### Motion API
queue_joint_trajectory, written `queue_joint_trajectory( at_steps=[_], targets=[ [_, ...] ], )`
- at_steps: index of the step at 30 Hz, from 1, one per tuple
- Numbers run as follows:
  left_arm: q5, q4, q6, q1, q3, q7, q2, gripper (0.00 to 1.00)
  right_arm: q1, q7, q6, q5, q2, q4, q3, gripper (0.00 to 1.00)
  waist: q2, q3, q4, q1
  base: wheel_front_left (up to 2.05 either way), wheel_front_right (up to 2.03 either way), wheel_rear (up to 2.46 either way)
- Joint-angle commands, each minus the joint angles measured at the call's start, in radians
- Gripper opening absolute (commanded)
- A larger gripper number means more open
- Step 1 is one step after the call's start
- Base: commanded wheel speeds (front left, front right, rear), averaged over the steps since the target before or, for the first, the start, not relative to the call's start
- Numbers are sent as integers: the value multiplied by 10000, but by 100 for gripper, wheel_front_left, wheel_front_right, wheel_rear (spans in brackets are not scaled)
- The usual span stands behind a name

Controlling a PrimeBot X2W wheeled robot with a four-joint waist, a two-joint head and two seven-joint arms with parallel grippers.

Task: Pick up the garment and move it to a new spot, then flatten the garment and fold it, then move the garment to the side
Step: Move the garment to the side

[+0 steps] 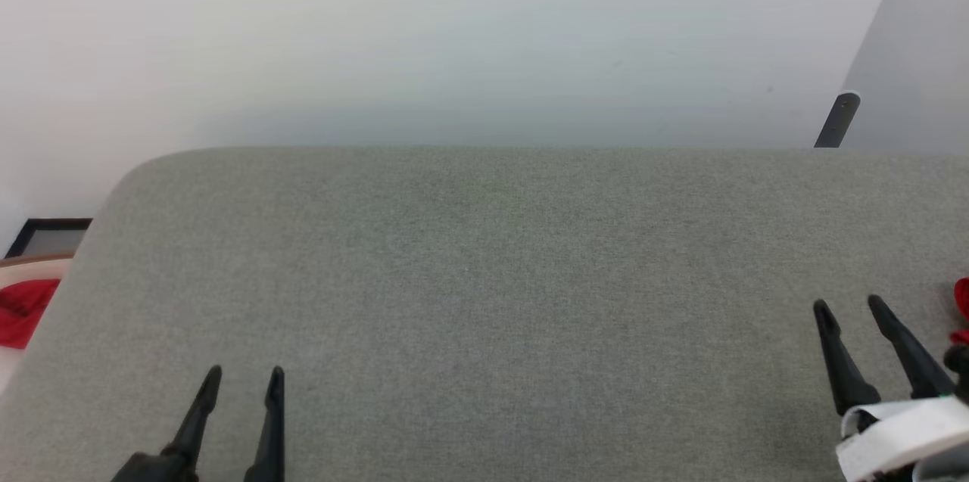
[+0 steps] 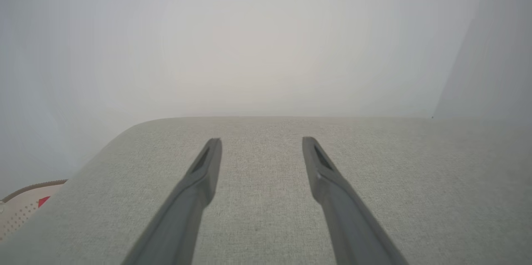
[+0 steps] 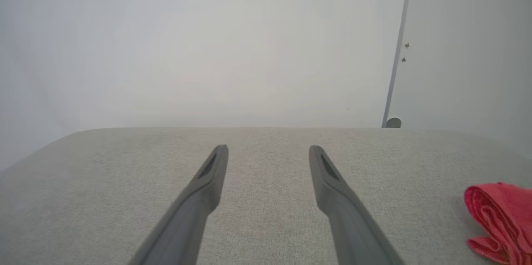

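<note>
Near edge: the left claw (image 1: pixel 245 374) hangs over the near left of the table (image 1: pixel 484 262), fingers apart with nothing between them. The right claw (image 1: pixel 849 306) hangs over the near right, likewise spread and holding nothing. Both point toward the far edge, well above the grey fabric, not touching it. Just right of the right claw a small red cloth (image 3: pixel 496 221) lies folded on the table. It is plain, with no letters or stripes seen, and is not taken for the garment. Off the table's left end, and lower than its top, a basket (image 1: pixel 34 260) holds red fabric, judged to be the garment (image 1: pixel 23 312). It lies left of the left claw and slightly farther. The left arm is plainly the nearer; the right is well apart, across the whole table. Only a corner of the garment shows, cut by the view's edge, so its long axis and the way it points cannot be told, and no lettering can be read. That placing fits either a garment waiting to be lifted onto the table or one set aside after folding. Beyond the far edge stands a pale wall (image 1: pixel 454 35).
</note>
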Motion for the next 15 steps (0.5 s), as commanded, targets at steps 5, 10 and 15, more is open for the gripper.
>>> queue_joint_trajectory(
  at_steps=[5, 10, 15],
  targets=[
    [-110, -486, -113, 654, 151, 9, -202, 100, 1042, 429, -11, -438, 438, -1235, -991, 100, 0, 3, -3, 0, 0, 0, 0],
    [-514, -567, -162, 926, 225, 9, -287, 100, 1574, 788, -11, -737, 856, -2014, -1499, 100, 0, 0, -30, 0, 0, 0, 0],
    [-678, -507, -209, 995, 136, 9, -167, 100, 1783, 992, -11, -911, 1087, -2365, -1694, 100, 0, 4, -37, 0, 0, 0, 0]
  ],
)
